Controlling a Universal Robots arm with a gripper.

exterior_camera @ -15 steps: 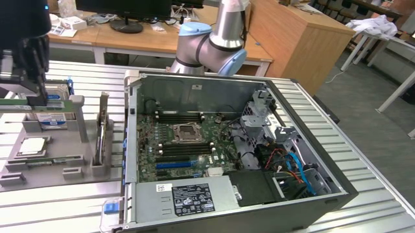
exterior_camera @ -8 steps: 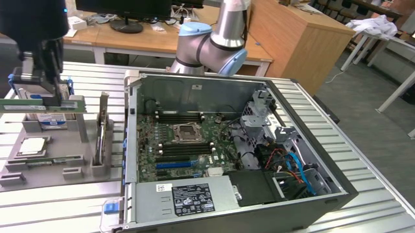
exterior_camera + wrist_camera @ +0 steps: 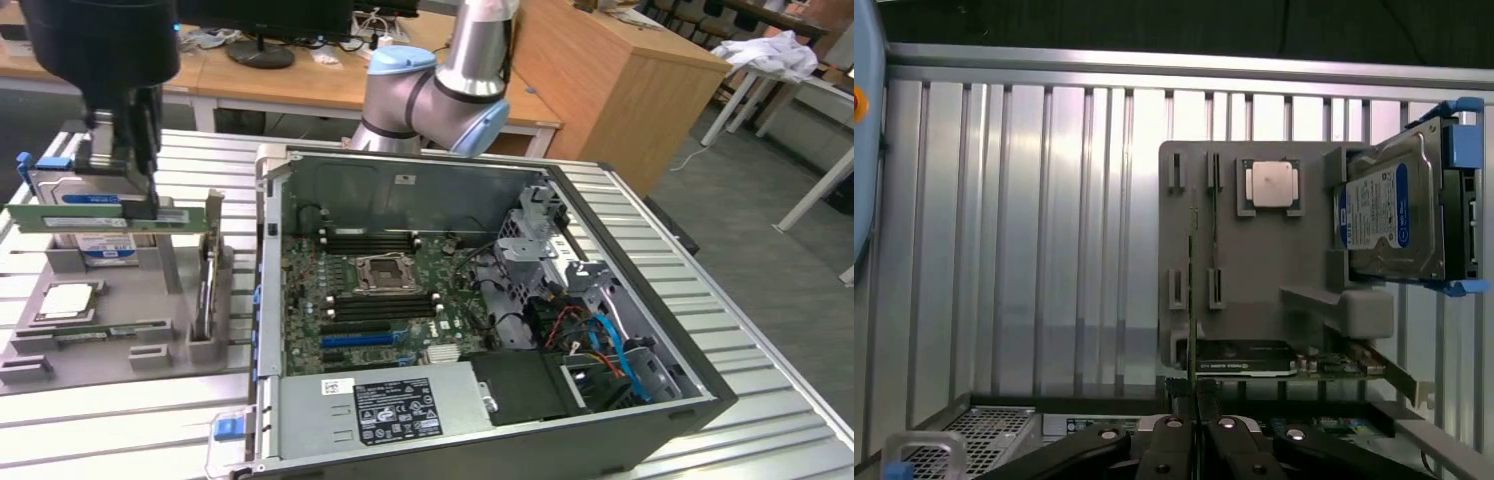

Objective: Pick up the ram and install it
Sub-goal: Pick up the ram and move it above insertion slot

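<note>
Gripping the ram [image 3: 54,216] near its middle, the gripper [image 3: 130,200] is clenched on the green stick and holds it level, long edge down, above the grey parts holder [image 3: 160,300]. In the exterior view this sits toward ten o'clock, well apart from the open computer case [image 3: 694,400] that takes up the centre and the three o'clock side. From the wrist view the gripper [image 3: 1194,440] shows both fingers pressed together on the ram [image 3: 1192,300], which is seen edge-on as a thin line running over the holder [image 3: 1254,290]. Behind the held stick in the exterior view stands the hard drive [image 3: 87,245] with its blue label. The CPU chip [image 3: 67,300] lies at about six o'clock from it, and a second ram stick [image 3: 94,330] rests in its slots just below that. By my reading the pick-up part is done, since the stick looks clear of its cradle and is carried only by the fingers. The install part is not begun. The motherboard [image 3: 387,300] lies at roughly four o'clock from the gripper, and its memory slots [image 3: 371,240] beside the processor socket [image 3: 387,268] appear unfilled, though I cannot tell that for certain.
</note>
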